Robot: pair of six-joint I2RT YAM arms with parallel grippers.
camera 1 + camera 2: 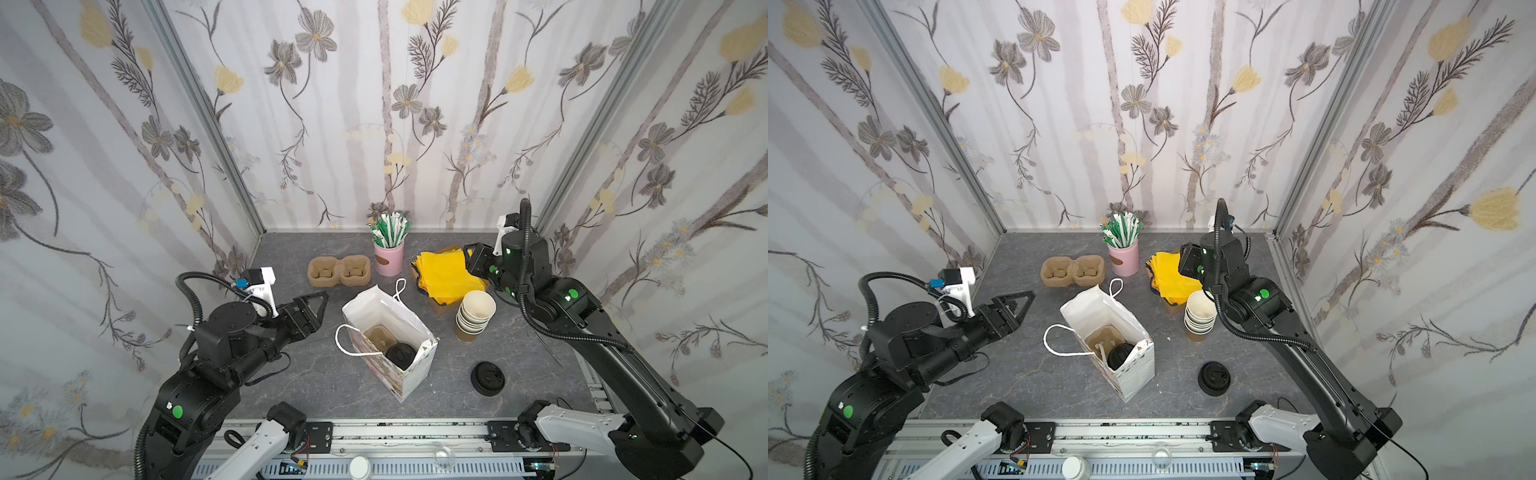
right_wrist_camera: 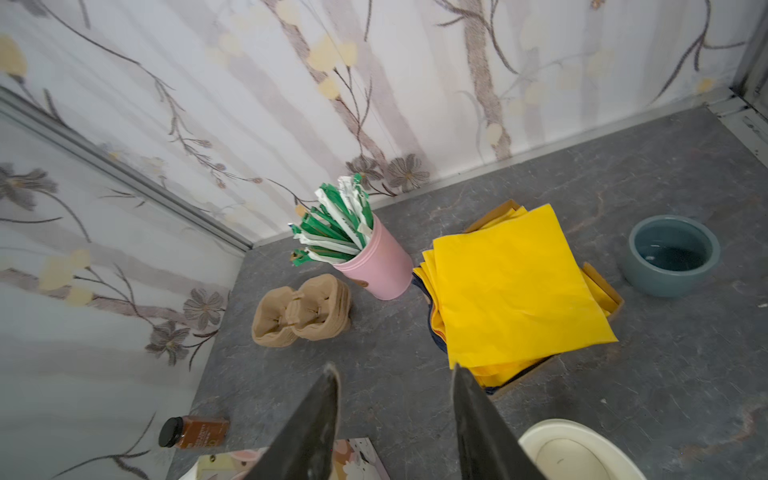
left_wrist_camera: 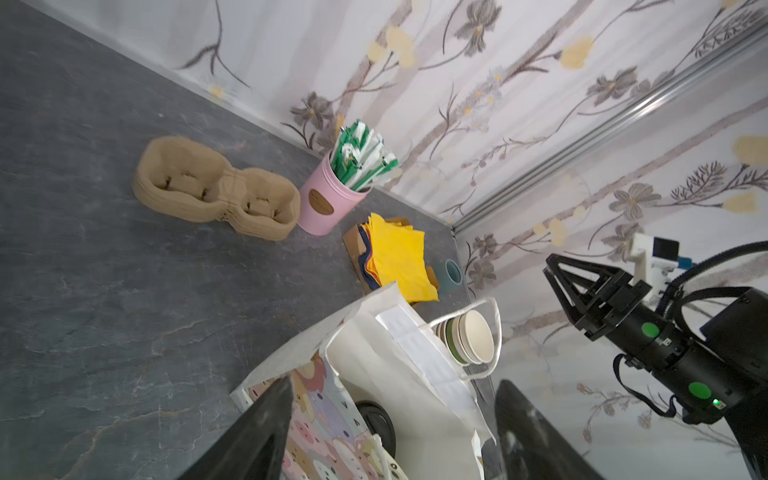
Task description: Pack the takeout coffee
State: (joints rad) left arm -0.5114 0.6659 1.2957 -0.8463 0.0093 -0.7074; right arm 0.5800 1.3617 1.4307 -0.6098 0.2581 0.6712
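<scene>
The takeout coffee (image 1: pixel 401 353) stands inside the white cartoon-print paper bag (image 1: pixel 413 376), and only its black sip lid shows in both top views (image 1: pixel 1120 355) and in the left wrist view (image 3: pixel 376 419). It sits in a brown carrier (image 1: pixel 377 334) at the bag's bottom. My left gripper (image 1: pixel 321 300) hangs left of the bag, apart from it. Its jaws are open and empty (image 3: pixel 395 382). My right gripper (image 1: pixel 470 257) hovers at the back right over the yellow napkins (image 1: pixel 446 274), open with nothing between its fingers (image 2: pixel 394 368).
A stack of lidless cups (image 1: pixel 476 316) stands right of the bag, with a low pile of black lids (image 1: pixel 488 378) in front. At the back are stacked carriers (image 1: pixel 338 272) and a pink tin of straws (image 1: pixel 388 257). A blue bowl (image 2: pixel 673 255) and a brown bottle (image 2: pixel 193 432) stand near the walls.
</scene>
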